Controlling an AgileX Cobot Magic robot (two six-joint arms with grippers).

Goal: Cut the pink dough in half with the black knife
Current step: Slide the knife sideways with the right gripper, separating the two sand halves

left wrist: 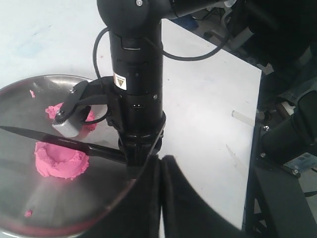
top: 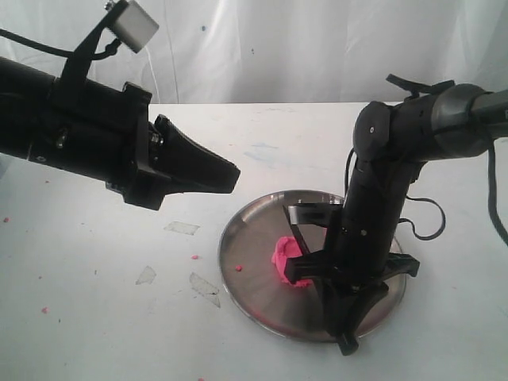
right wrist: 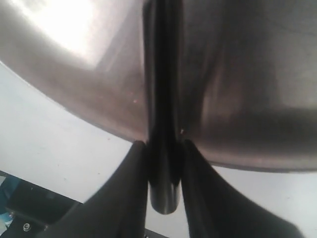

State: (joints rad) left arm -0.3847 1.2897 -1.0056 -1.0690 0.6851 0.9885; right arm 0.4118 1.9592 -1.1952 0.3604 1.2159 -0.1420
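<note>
The pink dough (top: pixel 286 258) lies on the round steel plate (top: pixel 254 222). In the left wrist view it shows as a dimpled mound (left wrist: pixel 59 161) and a second pink piece (left wrist: pixel 52 110) beyond it, partly hidden by the right arm's camera. The black knife (left wrist: pixel 29 134) has its blade lying across the mound's far edge, between the two pieces. My right gripper (top: pixel 341 317) points down over the plate's near rim, shut on the knife handle (right wrist: pixel 163 188). My left gripper (top: pixel 232 178) hangs shut and empty above the table, left of the plate.
Pink crumbs (top: pixel 194 256) and clear scraps (top: pixel 205 287) lie scattered on the white table left of the plate. Two crumbs sit on the plate (left wrist: pixel 29 198). A white cloth hangs at the back. The table edge (left wrist: pixel 257 124) is close behind the right arm.
</note>
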